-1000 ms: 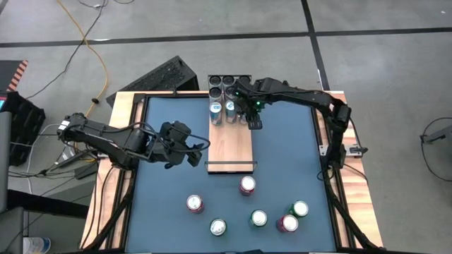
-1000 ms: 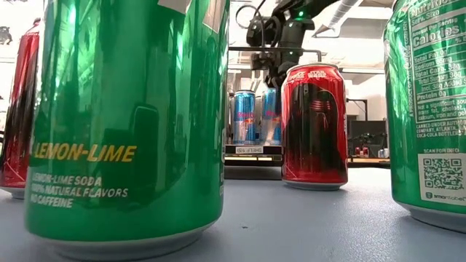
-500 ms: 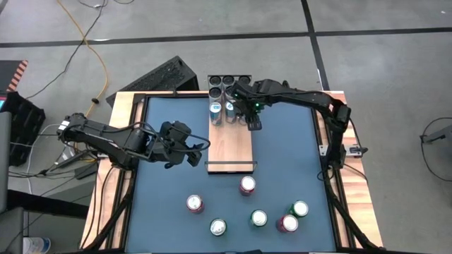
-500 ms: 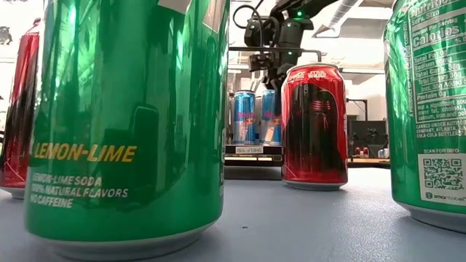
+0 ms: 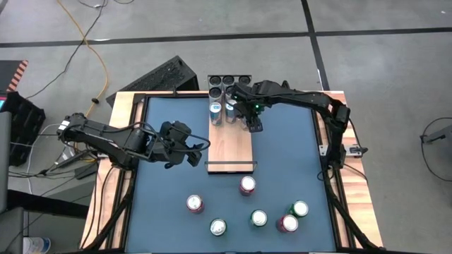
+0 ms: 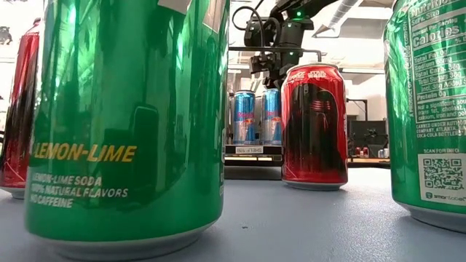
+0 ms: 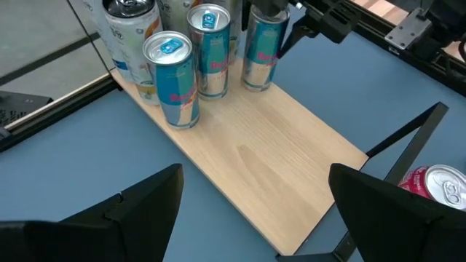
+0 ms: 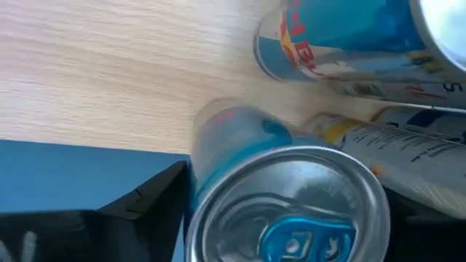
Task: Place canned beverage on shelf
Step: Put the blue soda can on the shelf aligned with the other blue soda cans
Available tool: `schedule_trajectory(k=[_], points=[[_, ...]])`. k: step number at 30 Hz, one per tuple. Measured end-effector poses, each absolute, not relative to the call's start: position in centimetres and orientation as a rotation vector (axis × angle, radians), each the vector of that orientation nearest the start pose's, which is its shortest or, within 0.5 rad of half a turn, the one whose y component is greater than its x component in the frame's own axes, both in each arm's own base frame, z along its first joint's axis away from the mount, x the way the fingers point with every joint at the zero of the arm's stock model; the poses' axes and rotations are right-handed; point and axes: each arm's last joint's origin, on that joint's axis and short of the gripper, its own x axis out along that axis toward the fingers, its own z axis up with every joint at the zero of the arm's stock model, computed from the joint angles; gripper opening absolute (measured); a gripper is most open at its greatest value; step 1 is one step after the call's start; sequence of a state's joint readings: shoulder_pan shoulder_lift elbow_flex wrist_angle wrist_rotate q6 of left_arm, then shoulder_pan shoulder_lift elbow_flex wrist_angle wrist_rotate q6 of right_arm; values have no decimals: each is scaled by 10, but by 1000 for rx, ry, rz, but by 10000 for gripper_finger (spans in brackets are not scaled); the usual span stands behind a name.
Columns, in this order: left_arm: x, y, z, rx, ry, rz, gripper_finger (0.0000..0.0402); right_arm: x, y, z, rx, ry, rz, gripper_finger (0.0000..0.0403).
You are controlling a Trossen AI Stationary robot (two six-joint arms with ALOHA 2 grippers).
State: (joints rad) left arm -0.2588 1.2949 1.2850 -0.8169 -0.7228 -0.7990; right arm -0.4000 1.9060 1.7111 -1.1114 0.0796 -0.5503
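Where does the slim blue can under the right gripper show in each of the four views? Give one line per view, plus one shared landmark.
High view: hidden under the right gripper, at the shelf's far right.
Low view: behind the red can, not visible.
Left wrist view: slim blue can, rightmost of three.
Right wrist view: centre foreground.
Landmark: the shelf.

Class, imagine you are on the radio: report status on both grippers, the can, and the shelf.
Right gripper open around slim blue can, standing on shelf. Left gripper open, waiting beside shelf. Two blue cans alongside; front of plank bare.
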Motion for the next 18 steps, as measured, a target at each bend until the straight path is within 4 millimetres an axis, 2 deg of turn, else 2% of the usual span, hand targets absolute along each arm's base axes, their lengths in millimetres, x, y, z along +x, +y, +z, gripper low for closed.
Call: schedule_trajectory(k=[4,9,18], points=[[251,-47,349,-357,507,688,330,354,-152,271,-290,1376,-81,330],[251,-47,349,-357,507,688,330,354,-152,273,-312,1386,-103,337],[250,-46,350,-346,495,706,330,359,-153,299,-333,1306,-132,337]])
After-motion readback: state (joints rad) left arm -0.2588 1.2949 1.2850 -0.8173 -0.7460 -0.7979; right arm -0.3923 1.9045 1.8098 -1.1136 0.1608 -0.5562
